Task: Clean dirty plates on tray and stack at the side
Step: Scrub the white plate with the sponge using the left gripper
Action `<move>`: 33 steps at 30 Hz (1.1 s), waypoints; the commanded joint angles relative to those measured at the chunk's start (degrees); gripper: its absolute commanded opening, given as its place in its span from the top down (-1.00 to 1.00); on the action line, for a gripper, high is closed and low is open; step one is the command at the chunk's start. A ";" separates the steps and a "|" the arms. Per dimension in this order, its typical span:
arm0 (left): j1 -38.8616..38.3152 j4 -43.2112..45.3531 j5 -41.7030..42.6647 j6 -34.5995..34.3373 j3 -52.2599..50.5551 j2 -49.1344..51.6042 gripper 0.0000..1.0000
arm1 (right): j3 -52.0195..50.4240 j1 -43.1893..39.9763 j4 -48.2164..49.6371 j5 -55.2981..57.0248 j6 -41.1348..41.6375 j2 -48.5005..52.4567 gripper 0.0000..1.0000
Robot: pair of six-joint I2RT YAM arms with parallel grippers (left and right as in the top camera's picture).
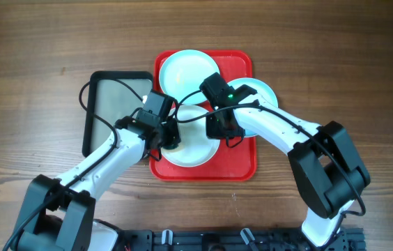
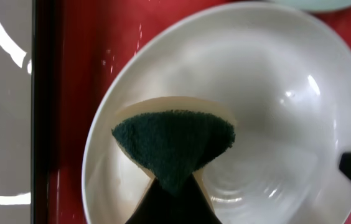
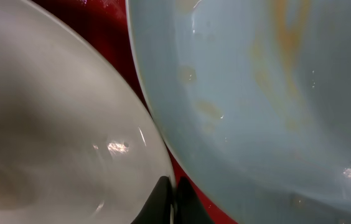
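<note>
Clamped tight in the left pincer [image 2: 172, 204]: a sponge [image 2: 172, 143], coarse dark-green scouring face in front, soft tan foam behind, squeezed to a blunt wedge. Hangs over the near half of the white plate [image 2: 275, 93], well inside its rim. Round, shallow and glossy there, with faint wet arcs across the bowl. Left of that rim, only a narrow strip of the red tray [image 2: 70, 93], smooth plastic. Straight after it, the dark edge of the black-rimmed tray [image 2: 42, 124], grey and reflective inside.

Right pincer [image 3: 174, 202] pressed together, low at the white plate's edge, in the slim gap beside a mint plate [image 3: 275, 93]. Possibly nipping that rim, though too close and blurred to tell. Orange-brown smears and pale spots on the mint glaze. Between the two rims, just a sliver of red.

From overhead, all three plates at the red tray. White one in the near half, second mint plate [image 1: 189, 70] in the far-left corner, the first mint plate jutting out over the right rim. Little bare red left, mostly the near-right corner. Black-rimmed tray just beside the red one on the left, edges close. Around both, open wood-grain worktop [image 1: 36, 56] to the left, right and far side.
</note>
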 commanded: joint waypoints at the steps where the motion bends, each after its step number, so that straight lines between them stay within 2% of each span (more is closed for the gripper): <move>1: -0.33 1.18 -1.27 -0.87 -0.15 0.46 0.92 | 0.57 0.04 0.09 2.51 1.33 0.96 0.91; 12: -0.33 2.54 -0.98 -1.31 -0.15 9.57 0.92 | 0.57 0.04 0.07 2.51 1.29 0.96 0.91; 33: -0.31 3.63 -0.79 -1.31 -0.13 9.70 0.92 | 0.57 0.04 0.09 2.49 1.29 0.96 0.91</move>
